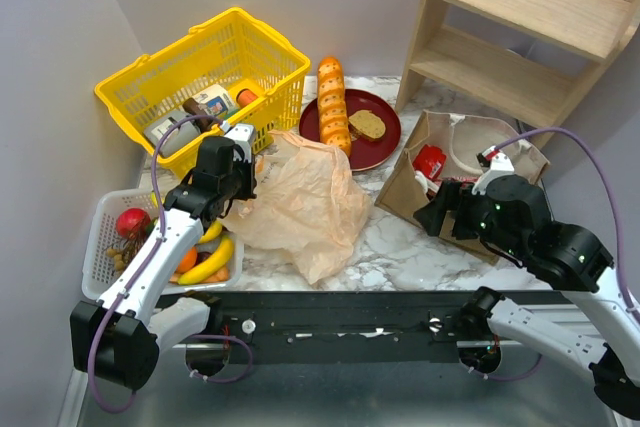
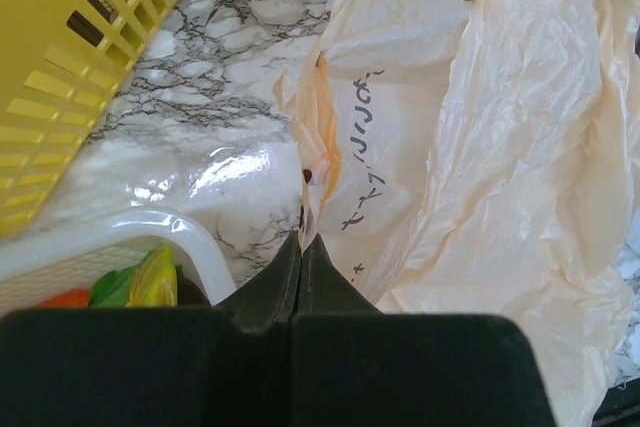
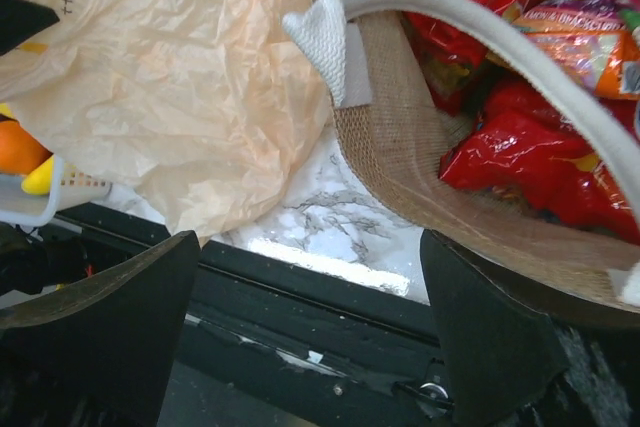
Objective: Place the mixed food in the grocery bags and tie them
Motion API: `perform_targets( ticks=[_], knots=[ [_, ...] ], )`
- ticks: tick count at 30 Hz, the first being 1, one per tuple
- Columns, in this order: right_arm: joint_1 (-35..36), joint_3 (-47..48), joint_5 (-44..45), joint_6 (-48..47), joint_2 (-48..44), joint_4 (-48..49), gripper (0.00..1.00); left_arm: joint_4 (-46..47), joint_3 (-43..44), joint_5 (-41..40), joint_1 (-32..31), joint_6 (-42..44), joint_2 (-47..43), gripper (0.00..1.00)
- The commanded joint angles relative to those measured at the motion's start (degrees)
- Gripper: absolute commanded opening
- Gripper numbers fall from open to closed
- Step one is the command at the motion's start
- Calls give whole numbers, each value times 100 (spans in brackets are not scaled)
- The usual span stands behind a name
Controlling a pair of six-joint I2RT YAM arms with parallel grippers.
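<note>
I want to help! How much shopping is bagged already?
Done: crisp packets sit in the brown paper bag. In hand: left gripper shut at the plastic bag; right gripper open by the paper bag. Left: banana and fruit in the white tray, tying.

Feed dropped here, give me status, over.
Left gripper shut at edge of thin translucent tan plastic bag. Right gripper open by stiff brown paper bag holding shiny red crisp packets. Neither bag tied.
</note>
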Motion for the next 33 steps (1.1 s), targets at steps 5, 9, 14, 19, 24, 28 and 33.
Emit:
perform_targets(
  ticks=[5,9,14,19,24,28,33],
  knots=[
    [-16,843,95,-843,265,154,99,115,-63,124,27,-11,-90,0],
    [-7,957,-862,-1239,1143,1157,94,71,-28,-78,27,-29,-90,0],
    [624,1168,-1559,-1406,2409,2720,92,36,-54,-482,27,33,-195,0],
    [608,1441,-693,-1082,3953,3084,96,88,-89,-579,27,77,-257,0],
    [-41,1459,-372,-598,4923,3215,96,97,-72,-509,27,68,-160,0],
    [-481,1143,152,-501,5240,3506,96,106,-81,-483,27,77,-116,0],
    [-1096,458,550,-413,5250,3515,97,106,-63,-439,27,85,-46,0]
  ],
)
